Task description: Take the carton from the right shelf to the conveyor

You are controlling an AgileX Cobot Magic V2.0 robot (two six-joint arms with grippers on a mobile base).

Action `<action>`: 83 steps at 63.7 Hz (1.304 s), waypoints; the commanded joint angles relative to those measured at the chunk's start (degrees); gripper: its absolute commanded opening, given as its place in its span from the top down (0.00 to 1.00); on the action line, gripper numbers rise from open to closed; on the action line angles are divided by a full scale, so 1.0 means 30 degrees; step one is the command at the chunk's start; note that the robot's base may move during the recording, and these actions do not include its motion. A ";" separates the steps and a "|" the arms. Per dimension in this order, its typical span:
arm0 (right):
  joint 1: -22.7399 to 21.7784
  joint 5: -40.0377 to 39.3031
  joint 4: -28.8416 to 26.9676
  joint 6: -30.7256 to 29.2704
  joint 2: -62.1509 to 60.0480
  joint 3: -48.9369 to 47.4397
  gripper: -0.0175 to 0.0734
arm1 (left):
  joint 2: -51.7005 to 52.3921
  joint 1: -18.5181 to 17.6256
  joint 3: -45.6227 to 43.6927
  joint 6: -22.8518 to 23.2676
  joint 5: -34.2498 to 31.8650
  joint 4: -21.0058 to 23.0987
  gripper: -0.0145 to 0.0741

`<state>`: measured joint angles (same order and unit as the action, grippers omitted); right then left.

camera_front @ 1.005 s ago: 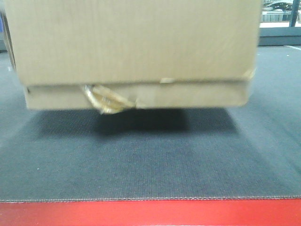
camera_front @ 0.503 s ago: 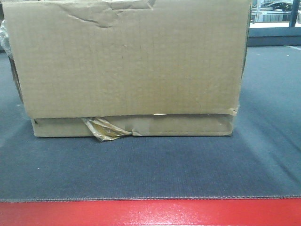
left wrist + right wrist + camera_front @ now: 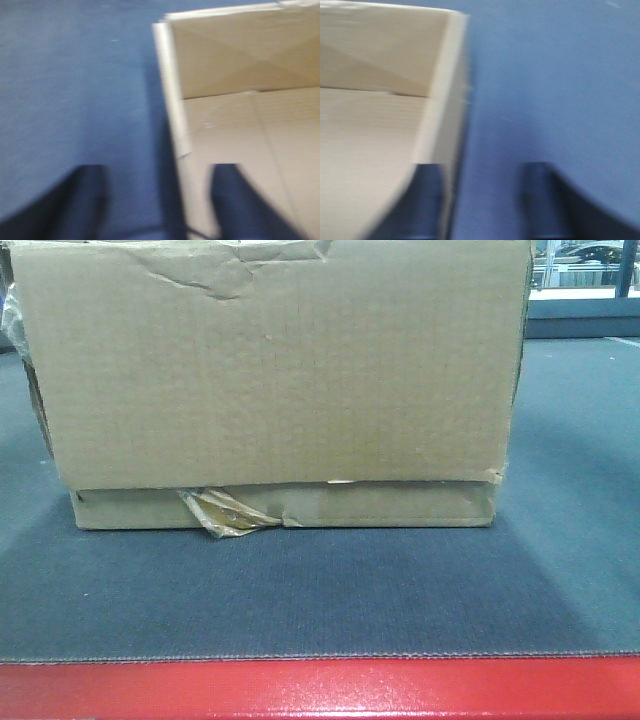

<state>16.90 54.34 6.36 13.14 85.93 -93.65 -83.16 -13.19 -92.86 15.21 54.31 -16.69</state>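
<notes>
Front view: the carton [image 3: 270,370] sits flat on the conveyor [image 3: 320,590], long axis across the belt, torn tape [image 3: 225,515] low on its face, behind the red border strip [image 3: 320,690]. Left wrist view: the left claw [image 3: 157,200] straddles the carton's left wall, fingers spread apart. Right wrist view: the right claw [image 3: 485,200] likewise spans the right wall, spread; both walls lie between the fingers, so each claw should lift straight up.

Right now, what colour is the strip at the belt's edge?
Glossy red strip, clearest in the exterior front-facing view.
</notes>
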 commanded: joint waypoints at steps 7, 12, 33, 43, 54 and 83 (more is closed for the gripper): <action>-0.1810 0.0108 0.0215 -0.0928 -0.1468 0.2020 0.89 | 0.2106 0.1696 0.2970 -0.0516 -0.1406 0.0812 0.87; -0.2012 -0.0364 0.0253 -0.0926 -0.2086 0.3402 0.88 | 0.2936 0.2306 0.4653 -0.0516 -0.1973 0.1280 0.83; -0.2012 -0.5391 0.0468 -0.0926 -0.6452 1.1452 0.88 | 0.7758 0.3219 1.3085 -0.0516 -0.6884 0.1571 0.83; -0.2012 -0.7799 0.0468 -0.0926 -0.9076 1.4903 0.88 | 1.0850 0.3219 1.6532 -0.0516 -0.9205 0.1537 0.83; -0.2012 -1.0047 0.0468 -0.0926 -1.2256 1.8210 0.88 | 1.4388 0.3219 1.9391 -0.0516 -1.1378 0.1537 0.83; -0.1922 -1.1159 0.0497 -0.2560 -2.2260 2.1941 0.88 | 2.1205 0.3219 2.1207 -0.0516 -1.1118 0.1499 0.83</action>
<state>11.11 22.62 6.82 7.11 23.89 -28.13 -22.36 -3.65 -29.34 13.70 21.73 -12.30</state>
